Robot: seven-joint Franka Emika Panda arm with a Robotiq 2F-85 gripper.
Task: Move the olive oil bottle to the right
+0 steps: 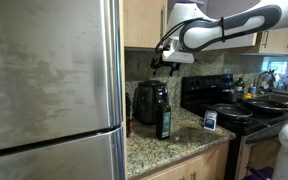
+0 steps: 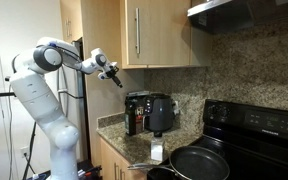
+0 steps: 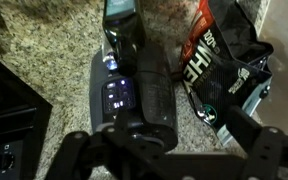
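The olive oil bottle [image 1: 164,120] is a slim dark bottle with a narrow neck. It stands on the granite counter just in front of the black air fryer [image 1: 148,101]. It also shows in an exterior view [image 2: 132,117], beside the air fryer [image 2: 160,112]. In the wrist view I look down on the bottle [image 3: 224,60], with its cap towards me, overlapping the edge of the air fryer. My gripper [image 1: 165,66] hangs open and empty well above both, as also seen in an exterior view [image 2: 115,77]. Its fingers [image 3: 164,160] are spread wide in the wrist view.
A small blue-and-white box [image 1: 210,120] sits on the counter near the black stove [image 1: 234,100], which carries pans [image 2: 199,161]. A steel fridge [image 1: 49,90] fills one side. Wooden cabinets [image 2: 154,35] hang above the counter [image 1: 184,140].
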